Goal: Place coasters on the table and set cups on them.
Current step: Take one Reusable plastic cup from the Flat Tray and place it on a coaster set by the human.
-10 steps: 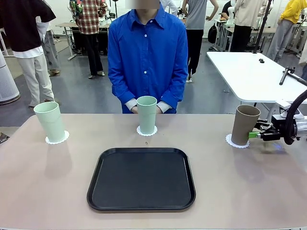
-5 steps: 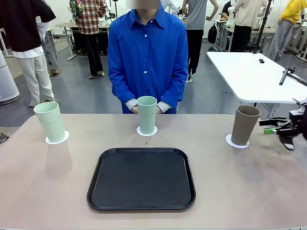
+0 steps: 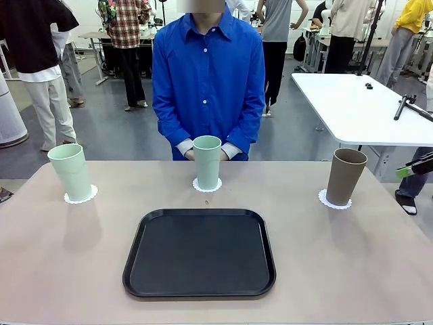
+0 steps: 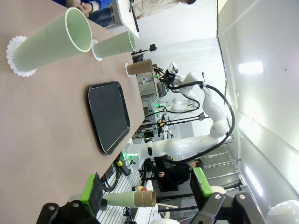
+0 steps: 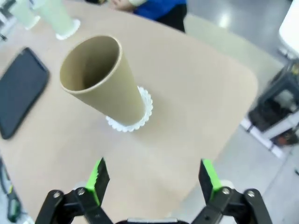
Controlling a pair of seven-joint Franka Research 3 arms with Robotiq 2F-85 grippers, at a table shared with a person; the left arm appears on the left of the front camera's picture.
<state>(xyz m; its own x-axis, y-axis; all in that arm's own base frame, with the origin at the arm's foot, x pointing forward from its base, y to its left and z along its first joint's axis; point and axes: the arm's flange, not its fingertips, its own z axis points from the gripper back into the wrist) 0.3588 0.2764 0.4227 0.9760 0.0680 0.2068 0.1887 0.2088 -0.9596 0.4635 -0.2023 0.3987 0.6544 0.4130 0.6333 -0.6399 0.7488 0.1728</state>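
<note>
The brown cup (image 3: pixel 346 176) stands upright on its lacy coaster (image 3: pixel 334 200) near the right end of the table (image 3: pixel 81 271), and nothing touches it. A second ago the right gripper's fingers flanked this cup; half a second ago they had backed just clear of it; now the right gripper (image 3: pixel 416 168) sits well off beyond the table's right edge, with a green pad tip at the picture's border. In the right wrist view the brown cup (image 5: pixel 100 77) lies ahead of and slightly left of the right gripper (image 5: pixel 154 175), whose jaws are spread wide and empty.

The middle mint cup (image 3: pixel 207 162) and the left mint cup (image 3: pixel 70 171) each rest on their own coasters (image 3: pixel 207 185), unmoved, as is the black tray (image 3: pixel 199 252).

The left wrist view adds the left gripper (image 4: pixel 147 191), its jaws likewise spread wide and holding nothing, with all three cups far ahead of it and the right arm (image 4: pixel 205 112) beyond the brown one.
</note>
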